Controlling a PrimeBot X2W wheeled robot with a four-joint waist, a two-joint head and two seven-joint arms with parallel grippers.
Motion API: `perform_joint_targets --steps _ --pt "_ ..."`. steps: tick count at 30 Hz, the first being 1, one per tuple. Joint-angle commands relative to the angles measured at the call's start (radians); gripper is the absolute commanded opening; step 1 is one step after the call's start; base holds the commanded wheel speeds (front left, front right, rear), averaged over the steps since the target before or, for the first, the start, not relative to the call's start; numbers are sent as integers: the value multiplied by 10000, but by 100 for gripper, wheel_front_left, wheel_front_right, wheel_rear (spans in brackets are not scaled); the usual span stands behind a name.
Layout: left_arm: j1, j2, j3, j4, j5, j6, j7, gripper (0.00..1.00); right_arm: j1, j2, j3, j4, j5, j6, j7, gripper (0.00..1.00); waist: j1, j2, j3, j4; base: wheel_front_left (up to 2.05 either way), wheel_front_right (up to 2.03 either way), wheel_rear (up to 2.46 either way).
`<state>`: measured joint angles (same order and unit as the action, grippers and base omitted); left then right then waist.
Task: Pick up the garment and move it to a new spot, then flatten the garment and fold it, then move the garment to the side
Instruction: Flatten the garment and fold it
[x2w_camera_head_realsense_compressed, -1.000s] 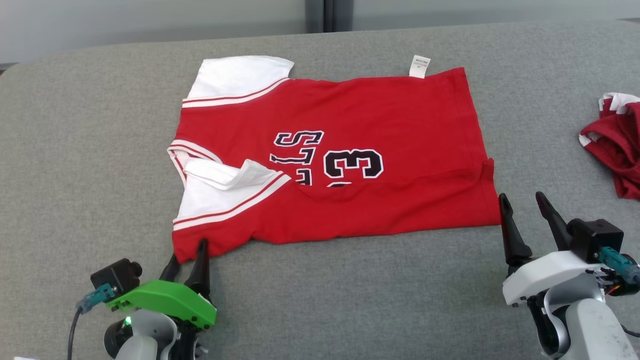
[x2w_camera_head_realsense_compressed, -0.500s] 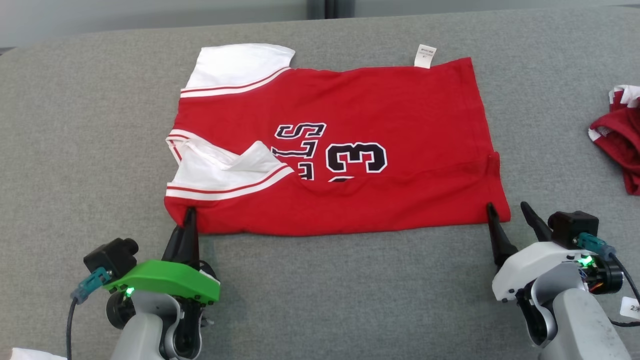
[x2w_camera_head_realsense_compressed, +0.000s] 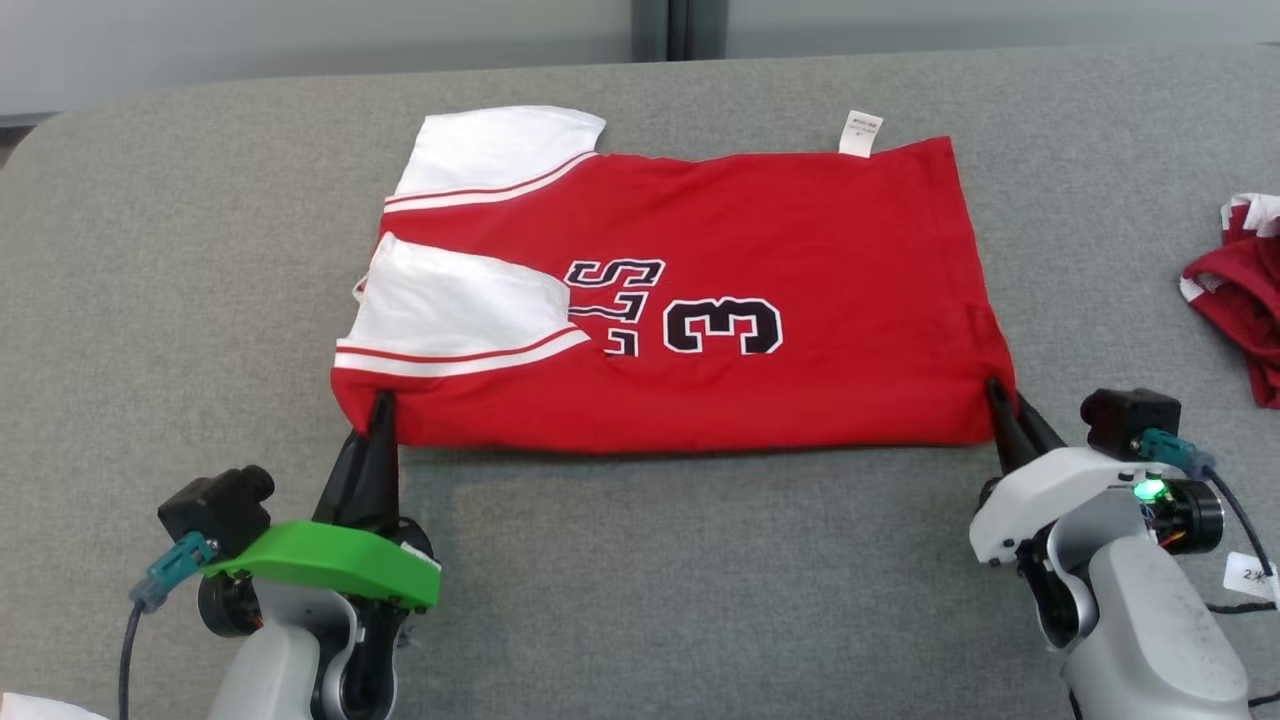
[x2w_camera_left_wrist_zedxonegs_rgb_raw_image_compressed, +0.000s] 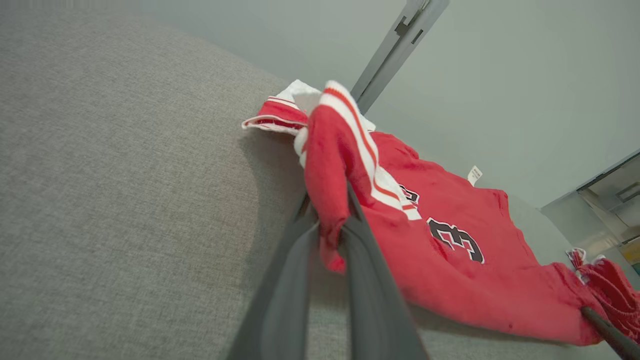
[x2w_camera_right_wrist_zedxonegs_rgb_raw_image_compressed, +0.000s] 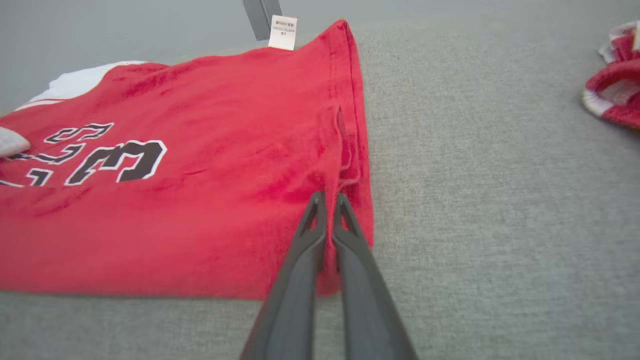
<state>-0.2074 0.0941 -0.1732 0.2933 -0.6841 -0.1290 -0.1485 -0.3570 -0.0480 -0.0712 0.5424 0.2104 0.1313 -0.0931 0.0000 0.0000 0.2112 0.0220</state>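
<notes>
A: Whereabouts of the red jersey (x2w_camera_head_realsense_compressed: 720, 230)?
B: Spread across the middle of the grey tabletop (x2w_camera_head_realsense_compressed: 700, 580), neck end toward the robot's left, hem toward its right. Doubled over along the near long edge, with the fold cutting off the bottom of the black lettering beside the "3".
A: State of the left gripper (x2w_camera_head_realsense_compressed: 381, 405)?
B: Pinched shut on the near left corner of the jersey, just below the white sleeve (x2w_camera_head_realsense_compressed: 460, 305) with its red stripe. Seen from the left wrist: red cloth bunched between the two dark fingers (x2w_camera_left_wrist_zedxonegs_rgb_raw_image_compressed: 372, 295) and raised a little off the tabletop.
A: And the right gripper (x2w_camera_head_realsense_compressed: 1003, 392)?
B: Closed as well, its fingers (x2w_camera_right_wrist_zedxonegs_rgb_raw_image_compressed: 300, 280) all but touching, clamped on the near right corner beside the hem. Small ridge of cloth puckered just past the tips.
A: Anything else lying about?
B: White label (x2w_camera_head_realsense_compressed: 861, 133) sticking out from the far edge near the hem. Second white sleeve (x2w_camera_head_realsense_compressed: 500, 150) flat at the far left corner. Another crumpled red-and-white garment (x2w_camera_head_realsense_compressed: 1240, 290) at the right edge of the tabletop, well apart from the jersey
</notes>
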Motion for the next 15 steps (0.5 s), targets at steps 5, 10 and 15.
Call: perform_joint_targets --steps 5,10,15 --pt "549 316 -98 -804 112 176 335 0 215 -49 -417 -735 -184 -15 91 0 0 0 -472 6 0 0 0" --pt "1793 518 -316 -1637 95 516 954 0 1728 -47 -580 -2077 -63 -15 734 0 0 0 -775 -16 0 0 0" --pt "2868 547 -360 -2066 -82 801 1234 0 3047 -49 -604 -2997 345 -15 1203 0 0 0 -811 -110 0 0 0"
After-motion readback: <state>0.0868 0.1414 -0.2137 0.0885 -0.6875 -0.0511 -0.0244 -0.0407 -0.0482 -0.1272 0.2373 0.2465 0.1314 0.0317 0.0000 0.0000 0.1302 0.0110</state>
